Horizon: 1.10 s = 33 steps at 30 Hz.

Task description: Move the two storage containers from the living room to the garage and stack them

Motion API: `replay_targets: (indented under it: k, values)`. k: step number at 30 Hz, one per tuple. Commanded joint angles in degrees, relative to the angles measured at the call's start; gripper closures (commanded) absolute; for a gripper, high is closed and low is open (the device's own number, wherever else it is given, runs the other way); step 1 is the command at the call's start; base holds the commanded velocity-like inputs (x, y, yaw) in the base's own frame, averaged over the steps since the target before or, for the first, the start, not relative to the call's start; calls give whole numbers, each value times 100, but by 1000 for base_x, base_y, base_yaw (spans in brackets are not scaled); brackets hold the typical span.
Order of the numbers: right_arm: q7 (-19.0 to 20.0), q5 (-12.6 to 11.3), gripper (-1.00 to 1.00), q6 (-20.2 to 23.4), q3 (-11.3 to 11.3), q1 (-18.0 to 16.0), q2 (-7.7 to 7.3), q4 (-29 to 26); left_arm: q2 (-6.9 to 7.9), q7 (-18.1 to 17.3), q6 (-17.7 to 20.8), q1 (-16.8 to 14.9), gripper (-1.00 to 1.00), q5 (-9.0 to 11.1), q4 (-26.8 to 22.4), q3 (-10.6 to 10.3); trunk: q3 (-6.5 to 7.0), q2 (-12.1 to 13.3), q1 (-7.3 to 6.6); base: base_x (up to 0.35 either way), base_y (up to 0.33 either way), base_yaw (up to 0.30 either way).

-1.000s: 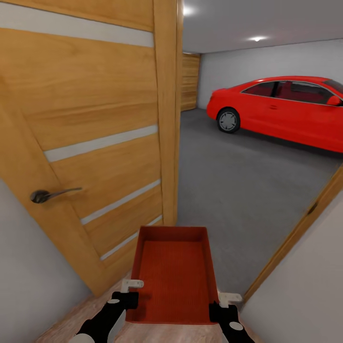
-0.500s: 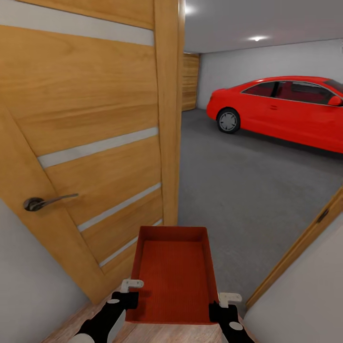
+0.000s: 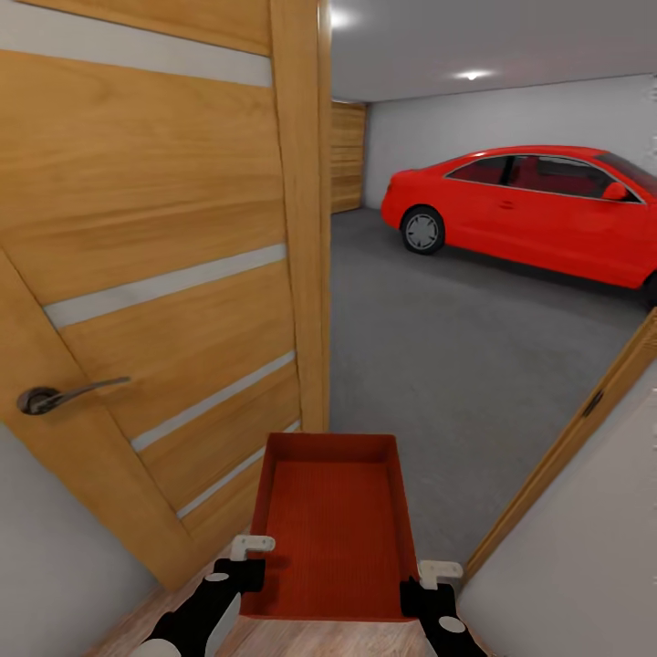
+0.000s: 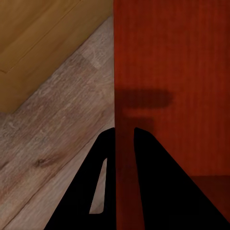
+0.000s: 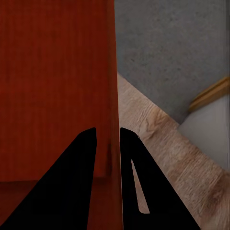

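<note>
Change against the earlier pictures: the whole head view has slid, so the camera has moved. The door (image 3: 155, 274) takes more of the left half, its handle (image 3: 55, 396) sits nearer the left edge, and the red car (image 3: 529, 212) sits further left in the upper right. The container keeps the same place at bottom centre, between the two claws.

Container (image 3: 330, 522): one orange-red open bin with a ribbed bottom, carried level at bottom centre of the head view, long axis pointing away towards the doorway.

Left claw (image 3: 245, 558): clamped on the bin's left side wall near the close end; in the left wrist view its two dark fingers (image 4: 103, 177) stand either side of the wall (image 4: 123, 96).

Right claw (image 3: 432, 584): clamped on the bin's right side wall; in the right wrist view one finger (image 5: 76, 182) lies inside the bin and the other outside.

Edges: the door's hinged edge (image 3: 306, 219) stands just right of the bin's far left corner, close beside it. The right door frame (image 3: 566, 447) runs diagonally at lower right, clear of the bin's right wall. Grey walls (image 3: 566, 566) close in at both bottom corners.

Open room: light wood planks (image 4: 52, 139) lie under the bin; straight beyond its far end the grey garage floor (image 3: 456, 365) stretches bare up to the car and the back wall.
</note>
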Motion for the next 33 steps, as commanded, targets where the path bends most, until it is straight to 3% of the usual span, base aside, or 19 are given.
replay_targets:
  k: [1,33]
  values:
    - [-93,15,100,35,-60,-2,10,23,-67,-259,33,-2,100,-3,-32,-62,-8,-8,2,0,0,-130]
    - [-93,15,100,35,-60,-2,8,23,-67,-259,33,-2,100,-3,-32,-62,-8,-8,2,3,6,-117]
